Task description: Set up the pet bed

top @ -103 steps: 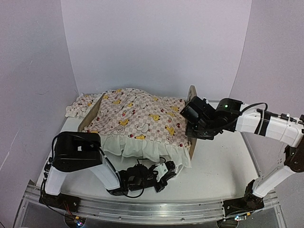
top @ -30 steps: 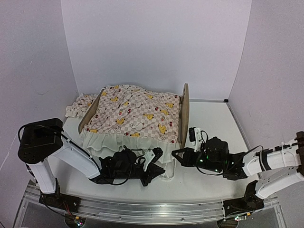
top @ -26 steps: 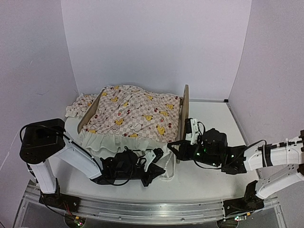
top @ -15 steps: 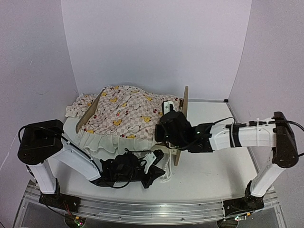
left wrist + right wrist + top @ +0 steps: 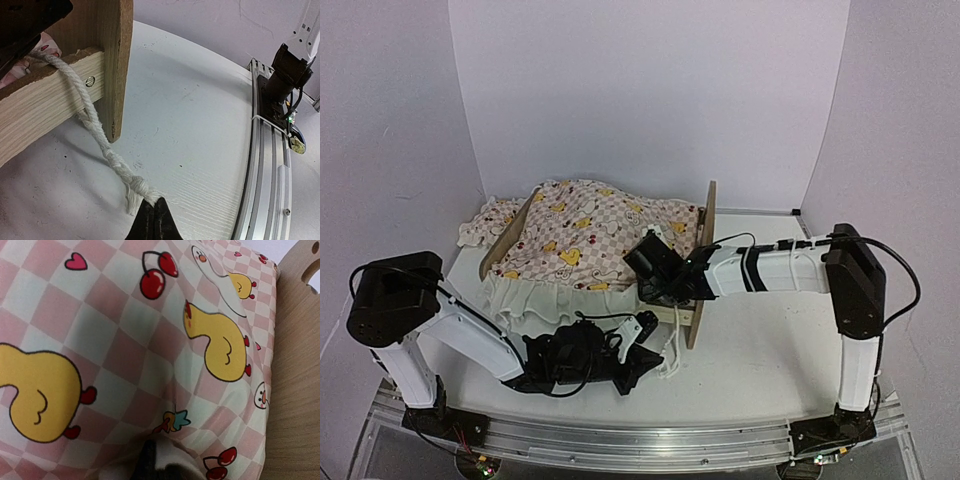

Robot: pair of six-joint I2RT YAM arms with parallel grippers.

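Two pincers meet at the pet bed [image 5: 704, 230], which stands left of centre on the counter [image 5: 770, 350] under a duck-print cover [image 5: 600, 235]. We see the left pincer [image 5: 152, 215] closed on the frayed end of a white rope [image 5: 95, 117] that runs from the side rail [image 5: 40, 107]. The right pincer [image 5: 150, 460] is shut, its tips pressed into the cover beside the headboard [image 5: 295, 340]; we cannot tell whether cloth is caught. We judge the plywood frame light and stiff, likely to skid or tip under a sideways pull, and the cover soft and loose. The headboard's top edge or a rail offers the best hold, not fabric. Open counter lies right of the headboard, while walls stand close behind and to the left.
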